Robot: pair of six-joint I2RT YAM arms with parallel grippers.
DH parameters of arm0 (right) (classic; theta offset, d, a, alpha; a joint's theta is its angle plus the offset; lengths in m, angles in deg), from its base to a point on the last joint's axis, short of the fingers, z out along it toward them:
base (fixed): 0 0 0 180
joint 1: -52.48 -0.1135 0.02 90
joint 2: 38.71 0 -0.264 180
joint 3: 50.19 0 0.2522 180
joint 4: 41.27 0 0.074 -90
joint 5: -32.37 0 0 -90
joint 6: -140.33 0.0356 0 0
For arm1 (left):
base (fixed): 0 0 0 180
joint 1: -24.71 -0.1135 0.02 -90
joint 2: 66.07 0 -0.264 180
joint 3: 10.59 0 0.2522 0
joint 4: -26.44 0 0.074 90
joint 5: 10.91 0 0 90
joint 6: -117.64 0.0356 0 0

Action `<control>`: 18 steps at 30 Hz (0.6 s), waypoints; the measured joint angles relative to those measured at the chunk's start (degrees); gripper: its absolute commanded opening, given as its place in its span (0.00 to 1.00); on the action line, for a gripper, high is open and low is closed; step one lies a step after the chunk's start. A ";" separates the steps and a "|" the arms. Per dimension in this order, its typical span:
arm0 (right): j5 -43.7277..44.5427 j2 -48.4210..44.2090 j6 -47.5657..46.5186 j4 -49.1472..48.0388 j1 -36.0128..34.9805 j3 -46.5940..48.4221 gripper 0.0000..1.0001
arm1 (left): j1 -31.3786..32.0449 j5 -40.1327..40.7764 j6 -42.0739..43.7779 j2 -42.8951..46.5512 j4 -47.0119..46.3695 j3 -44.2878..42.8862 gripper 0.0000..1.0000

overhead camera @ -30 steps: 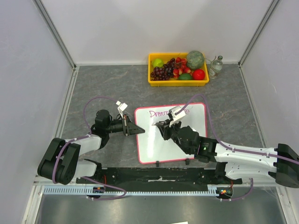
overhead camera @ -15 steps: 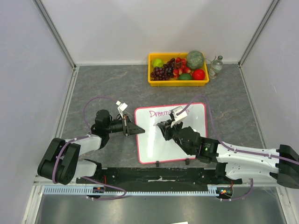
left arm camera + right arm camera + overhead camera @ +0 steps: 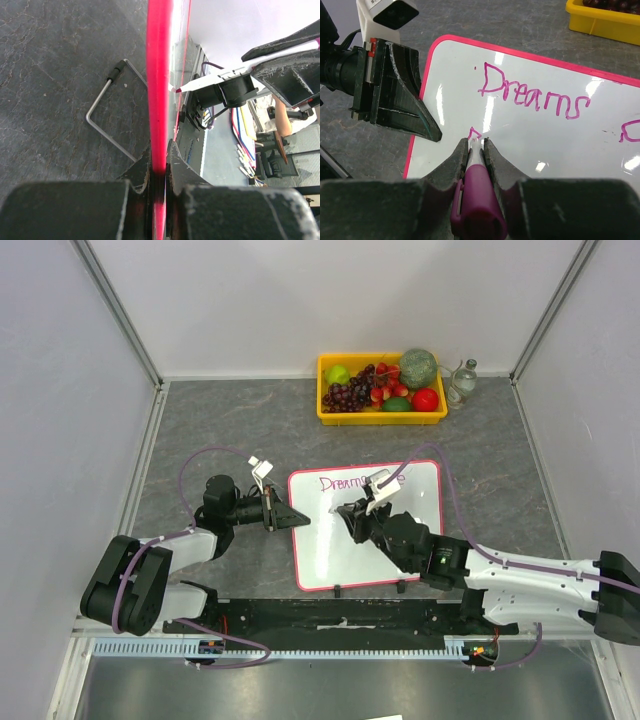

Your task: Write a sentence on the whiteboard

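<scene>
The whiteboard (image 3: 400, 540) stands tilted on the grey table, white with a pink-red rim; it also shows in the right wrist view (image 3: 530, 140) and edge-on in the left wrist view (image 3: 159, 85). The sentence (image 3: 345, 482) starts "Dreams" (image 3: 532, 95) along the far edge, with more pink marks at the right. My left gripper (image 3: 296, 519) is shut on the board's left rim (image 3: 159, 172). My right gripper (image 3: 348, 510) is shut on a magenta marker (image 3: 477, 200), tip touching the board at a small fresh stroke (image 3: 475, 134) below "Dreams".
A yellow tray (image 3: 381, 417) of fruit stands at the back, a small glass bottle (image 3: 461, 381) to its right. A bent wire stand (image 3: 107, 120) lies on the table beside the board's left edge. Black clips (image 3: 337, 590) sit on the board's near edge.
My right gripper has shifted slightly left and nearer with the marker, starting a stroke on a second line. The left arm has not moved.
</scene>
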 measured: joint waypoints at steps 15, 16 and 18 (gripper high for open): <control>-3.08 -0.24 2.01 -1.46 0.83 -1.14 0.00 | 0.00 0.00 0.00 0.00 0.02 0.00 0.02; -3.28 -1.33 2.14 -1.33 1.46 -1.68 0.00 | 0.00 0.00 0.00 0.00 0.02 0.00 0.02; -3.43 -3.52 2.43 -0.79 2.60 -2.32 0.00 | 0.00 -0.02 0.00 0.00 0.00 0.00 0.02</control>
